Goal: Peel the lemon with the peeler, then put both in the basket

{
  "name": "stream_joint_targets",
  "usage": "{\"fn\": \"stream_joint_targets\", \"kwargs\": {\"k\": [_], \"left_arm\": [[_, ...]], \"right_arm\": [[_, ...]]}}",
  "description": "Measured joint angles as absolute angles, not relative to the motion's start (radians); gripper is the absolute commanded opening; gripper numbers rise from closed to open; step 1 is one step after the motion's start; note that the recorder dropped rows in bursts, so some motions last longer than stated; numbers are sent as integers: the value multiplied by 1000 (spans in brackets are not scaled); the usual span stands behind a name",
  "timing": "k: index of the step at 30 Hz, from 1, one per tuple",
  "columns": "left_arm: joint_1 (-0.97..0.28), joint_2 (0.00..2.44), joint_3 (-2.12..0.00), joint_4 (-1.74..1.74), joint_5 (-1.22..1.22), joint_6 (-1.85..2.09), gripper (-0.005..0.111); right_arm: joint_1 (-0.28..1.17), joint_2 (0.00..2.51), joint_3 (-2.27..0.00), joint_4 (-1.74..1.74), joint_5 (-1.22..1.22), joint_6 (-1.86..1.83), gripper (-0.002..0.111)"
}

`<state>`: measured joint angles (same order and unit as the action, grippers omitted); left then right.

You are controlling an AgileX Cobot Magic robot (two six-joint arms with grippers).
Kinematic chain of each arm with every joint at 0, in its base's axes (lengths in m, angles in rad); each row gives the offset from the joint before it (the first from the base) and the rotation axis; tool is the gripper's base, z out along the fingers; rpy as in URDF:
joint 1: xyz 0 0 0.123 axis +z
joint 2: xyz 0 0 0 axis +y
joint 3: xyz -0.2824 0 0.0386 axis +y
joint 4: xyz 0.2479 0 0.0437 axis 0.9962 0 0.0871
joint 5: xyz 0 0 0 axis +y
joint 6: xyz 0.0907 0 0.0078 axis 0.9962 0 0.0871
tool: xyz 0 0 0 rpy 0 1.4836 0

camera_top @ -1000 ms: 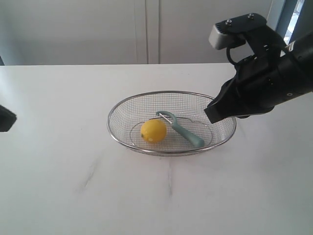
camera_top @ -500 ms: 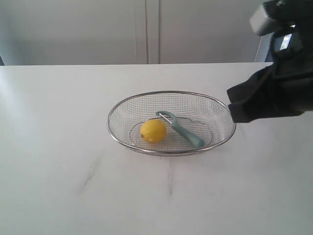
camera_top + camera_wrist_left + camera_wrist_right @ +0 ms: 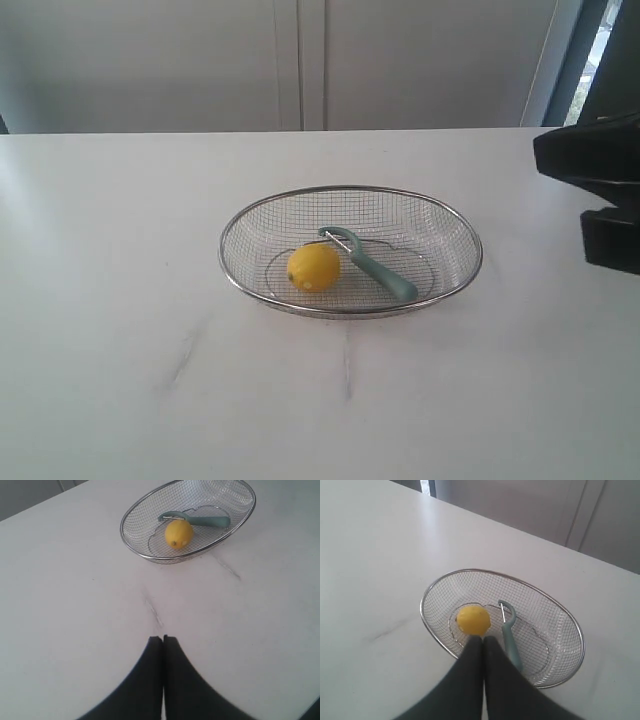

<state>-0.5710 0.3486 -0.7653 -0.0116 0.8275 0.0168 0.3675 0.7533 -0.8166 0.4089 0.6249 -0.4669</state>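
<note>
The wire-mesh basket (image 3: 455, 230) stands mid-table, and inside it lie the yellow lemon (image 3: 314, 268) and the teal-handled peeler (image 3: 378, 270), side by side. In the left wrist view the basket (image 3: 132, 545), lemon (image 3: 178, 533) and peeler (image 3: 207, 521) sit far off, and my left gripper (image 3: 163, 639) is shut on nothing above bare table. The right wrist view looks down on the basket (image 3: 572, 652), lemon (image 3: 473, 619) and peeler (image 3: 509, 630); my right gripper (image 3: 483, 639) is shut and empty, held high. In the exterior view only dark arm parts (image 3: 600, 190) show at the right edge.
The white tabletop (image 3: 150, 330) has faint grey streaks in front of the basket. A pale wall with cabinet seams (image 3: 300, 60) runs behind the table's far edge.
The right arm has drawn back from over the basket's right rim to the right edge of the exterior view. The left arm's dark tip has left the left edge. Lemon and peeler have not moved.
</note>
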Motion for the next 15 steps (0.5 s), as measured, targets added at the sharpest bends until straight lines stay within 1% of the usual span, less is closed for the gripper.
{"fn": "stream_joint_targets", "kwargs": {"k": [7,10,14,15], "left_arm": [[-571,349,-765,-12,827,17,0],[-571,349,-765,-12,827,17,0],[-571,349,-765,-12,827,17,0],[-571,349,-765,-12,827,17,0]], "right_arm": [[370,706,-815,409,625,-469,0],[354,629,-815,409,627,-469,0],[243,488,-815,411,627,-469,0],[161,416,-815,411,627,-469,0]]}}
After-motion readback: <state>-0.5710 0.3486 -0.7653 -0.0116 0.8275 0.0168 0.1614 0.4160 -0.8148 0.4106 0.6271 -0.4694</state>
